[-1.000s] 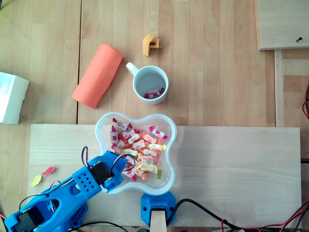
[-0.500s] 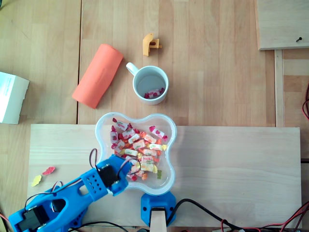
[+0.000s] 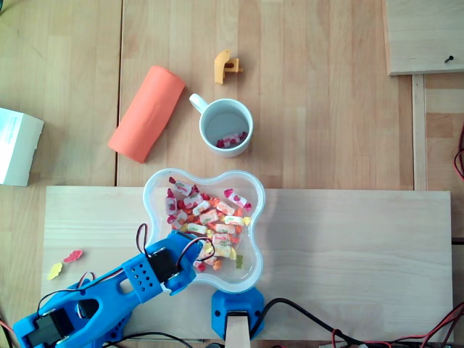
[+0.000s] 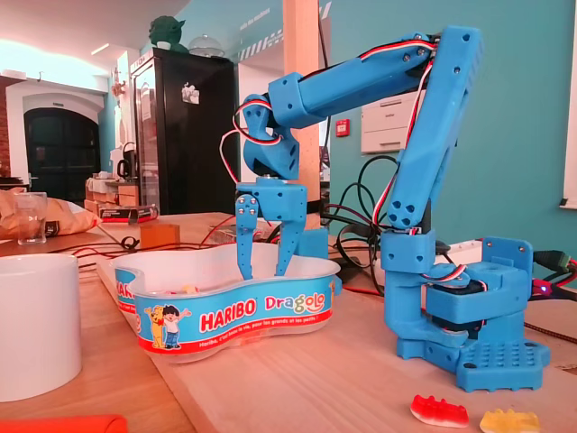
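At the far left of the overhead view, the white box (image 3: 18, 145) and two loose gummies (image 3: 72, 256) lie untouched on the desk (image 3: 326, 109), as does the orange roll (image 3: 147, 113) further right. In the past second the blue arm (image 3: 109, 297) has swung rightward from the near-left rim of the bowl (image 3: 249, 270). Its jaws now hang inside the bowl, over the near-left edge of the wrapped sweets (image 3: 210, 221). In the fixed view the fingertips (image 4: 244, 248) dip below the rim, moderately apart, with nothing between them. We judge a pick is lined up but not yet closed. To the right and farther back, the white mug (image 3: 226, 127) holds a few more.
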`<state>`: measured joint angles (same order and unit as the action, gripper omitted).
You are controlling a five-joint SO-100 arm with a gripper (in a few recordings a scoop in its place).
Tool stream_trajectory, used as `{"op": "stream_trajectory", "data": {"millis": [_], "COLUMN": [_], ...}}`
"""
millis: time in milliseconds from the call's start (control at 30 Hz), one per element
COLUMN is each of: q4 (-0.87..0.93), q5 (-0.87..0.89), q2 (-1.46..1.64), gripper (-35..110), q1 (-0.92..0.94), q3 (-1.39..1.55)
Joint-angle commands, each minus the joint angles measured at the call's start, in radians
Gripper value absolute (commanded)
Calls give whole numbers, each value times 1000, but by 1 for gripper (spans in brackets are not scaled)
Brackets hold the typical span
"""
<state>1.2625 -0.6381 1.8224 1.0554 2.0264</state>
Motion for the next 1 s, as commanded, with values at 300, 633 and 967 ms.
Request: {"op": "stream_trajectory", "data": {"millis": [300, 633, 967], "q4": [8, 3, 0], "q5": [-21, -23, -23], "q2": [11, 9, 9], "gripper": [24, 24, 24], "q1": [28, 34, 34], "q3": [14, 32, 64]}}
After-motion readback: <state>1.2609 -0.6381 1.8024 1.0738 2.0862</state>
